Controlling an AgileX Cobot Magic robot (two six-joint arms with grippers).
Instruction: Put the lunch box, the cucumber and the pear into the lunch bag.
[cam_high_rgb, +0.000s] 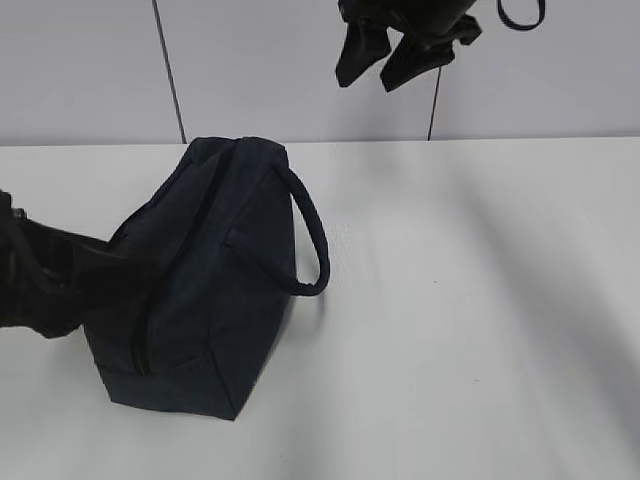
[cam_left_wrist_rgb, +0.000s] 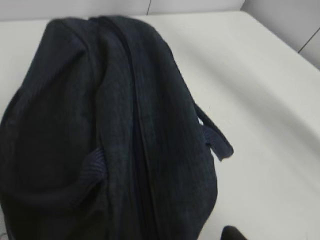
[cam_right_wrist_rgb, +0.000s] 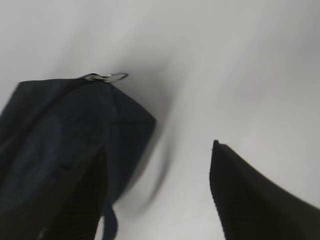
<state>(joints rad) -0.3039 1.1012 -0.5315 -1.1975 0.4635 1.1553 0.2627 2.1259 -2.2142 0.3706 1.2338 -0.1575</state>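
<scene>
Both tools stand open and empty, right tool (cam_high_rgb: 385, 60) high above the zipped bag (cam_high_rgb: 200, 280), so withdrawing likely comes next

Lunch bag (cam_high_rgb: 200, 290) interior hidden; left end effector (cam_left_wrist_rgb: 231, 233) mostly cropped.

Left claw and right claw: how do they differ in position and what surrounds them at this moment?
The right claw hangs high above the table, clear of everything; the left arm sits low at the table's left edge against the lunch bag, its claw not clearly visible. The right claw's fingers stand apart and empty, while the left claw's fingers barely show in its wrist view. Both are black, and neither visibly holds anything.
</scene>
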